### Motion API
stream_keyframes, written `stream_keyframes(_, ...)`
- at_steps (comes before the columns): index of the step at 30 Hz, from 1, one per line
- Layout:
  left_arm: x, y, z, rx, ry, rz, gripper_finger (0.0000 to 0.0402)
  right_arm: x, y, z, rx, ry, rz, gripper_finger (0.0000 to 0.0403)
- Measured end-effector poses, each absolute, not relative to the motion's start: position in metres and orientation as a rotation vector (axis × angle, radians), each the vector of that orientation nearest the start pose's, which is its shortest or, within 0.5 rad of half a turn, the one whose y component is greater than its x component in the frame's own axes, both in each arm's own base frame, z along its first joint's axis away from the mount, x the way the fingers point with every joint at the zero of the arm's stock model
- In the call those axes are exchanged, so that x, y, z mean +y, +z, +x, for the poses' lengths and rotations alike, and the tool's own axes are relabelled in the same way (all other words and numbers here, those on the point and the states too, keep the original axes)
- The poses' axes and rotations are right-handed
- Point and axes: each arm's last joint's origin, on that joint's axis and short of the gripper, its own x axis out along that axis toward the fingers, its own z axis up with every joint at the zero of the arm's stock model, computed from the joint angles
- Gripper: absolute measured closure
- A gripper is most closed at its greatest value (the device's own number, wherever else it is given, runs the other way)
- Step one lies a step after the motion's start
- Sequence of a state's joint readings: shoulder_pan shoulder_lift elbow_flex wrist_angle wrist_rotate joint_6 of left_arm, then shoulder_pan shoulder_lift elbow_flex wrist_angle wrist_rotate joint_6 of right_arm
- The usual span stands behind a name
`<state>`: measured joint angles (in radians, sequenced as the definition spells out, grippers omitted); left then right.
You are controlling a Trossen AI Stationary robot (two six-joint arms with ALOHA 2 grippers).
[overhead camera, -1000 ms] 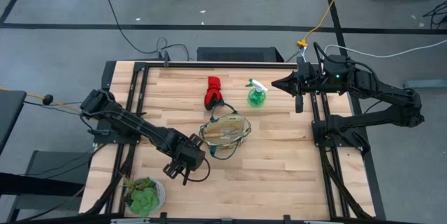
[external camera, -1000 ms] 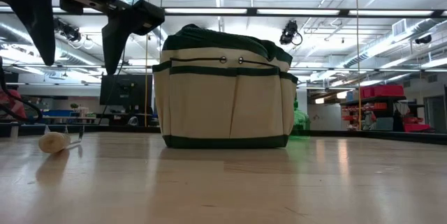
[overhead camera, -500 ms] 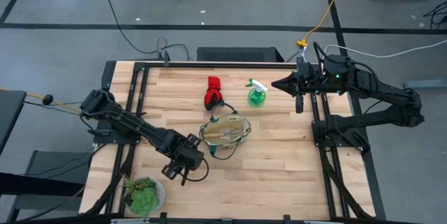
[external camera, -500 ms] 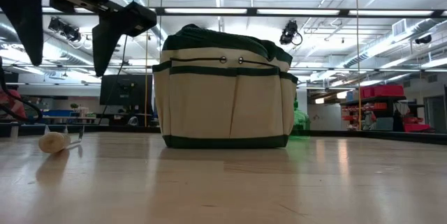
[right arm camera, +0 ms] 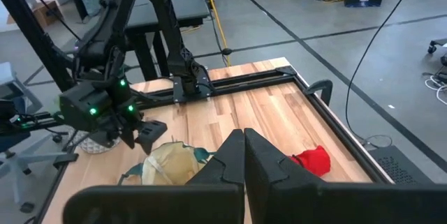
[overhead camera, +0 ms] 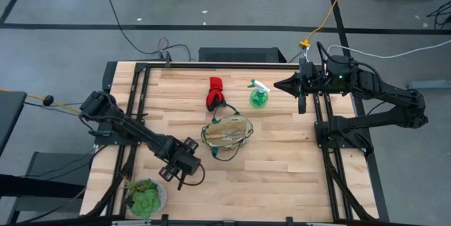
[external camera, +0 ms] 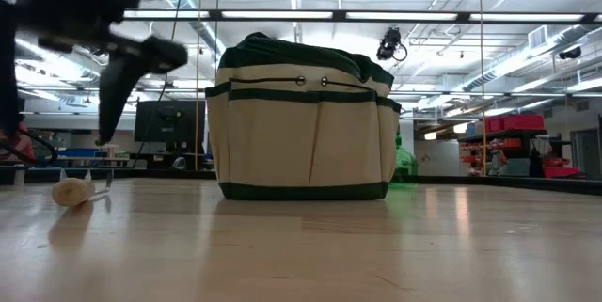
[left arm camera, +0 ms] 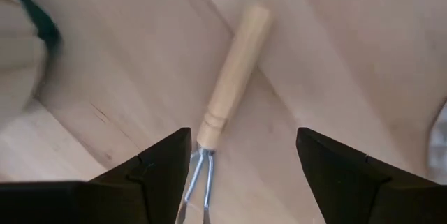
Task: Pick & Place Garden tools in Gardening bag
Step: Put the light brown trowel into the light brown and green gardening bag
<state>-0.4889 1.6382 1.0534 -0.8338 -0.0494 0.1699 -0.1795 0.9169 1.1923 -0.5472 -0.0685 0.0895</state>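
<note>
One hand rake [left arm camera: 234,70] with a pale wooden handle and metal prongs lies flat on the table; its handle end also shows in the low view [external camera: 71,192]. My left gripper [left arm camera: 242,137] is open above it, one finger on either side of the handle's prong end, touching nothing; in the high view [overhead camera: 181,173] it is left of the bag. The tan bag with a green rim [overhead camera: 227,133] stands mid-table. The red-and-black glove bundle [overhead camera: 215,93] and the green spray bottle [overhead camera: 258,96] are behind it. My right gripper [overhead camera: 282,84] is shut at the far right. No second rake shows.
A green plant in a white pot [overhead camera: 144,195] stands at the near left corner, close to my left arm. Black rails [overhead camera: 137,106] run along the table's left and right sides. Bare wood [overhead camera: 282,162] lies right of and in front of the bag.
My left gripper has moved down and a little toward the table's left edge, staying open. The rake and the bag have kept still.
</note>
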Motion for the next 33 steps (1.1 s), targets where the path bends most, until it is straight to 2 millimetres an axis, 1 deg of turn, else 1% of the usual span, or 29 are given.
stream_keyframes(5, -0.130, 0.173, 0.249, 1.362, -0.504, 0.585, 0.0136, -0.029, 0.411, 0.170, 0.265, -0.123, 0.124, 0.0401)
stream_keyframes(11, -0.129, 0.163, 0.249, 1.322, -0.494, 0.593, 0.0136, -0.029, 0.411, 0.170, 0.265, -0.123, 0.126, 0.0401)
stream_keyframes(18, -0.132, 0.163, 0.255, 1.242, -0.493, 0.576, 0.0136, -0.029, 0.411, 0.170, 0.265, -0.123, 0.126, 0.0401)
stream_keyframes(23, -0.134, 0.164, 0.259, 1.180, -0.532, 0.615, 0.0136, -0.029, 0.411, 0.170, 0.265, -0.123, 0.126, 0.0401)
stream_keyframes(26, -0.134, 0.164, 0.260, 1.167, -0.563, 0.642, 0.0136, -0.029, 0.411, 0.170, 0.265, -0.123, 0.126, 0.0401)
stream_keyframes(29, -0.135, 0.164, 0.259, 1.167, -0.613, 0.626, 0.0136, -0.029, 0.411, 0.170, 0.265, -0.123, 0.125, 0.0401)
stream_keyframes(33, -0.135, 0.164, 0.259, 1.160, -0.630, 0.650, 0.0136, -0.029, 0.411, 0.170, 0.266, -0.123, 0.122, 0.0401)
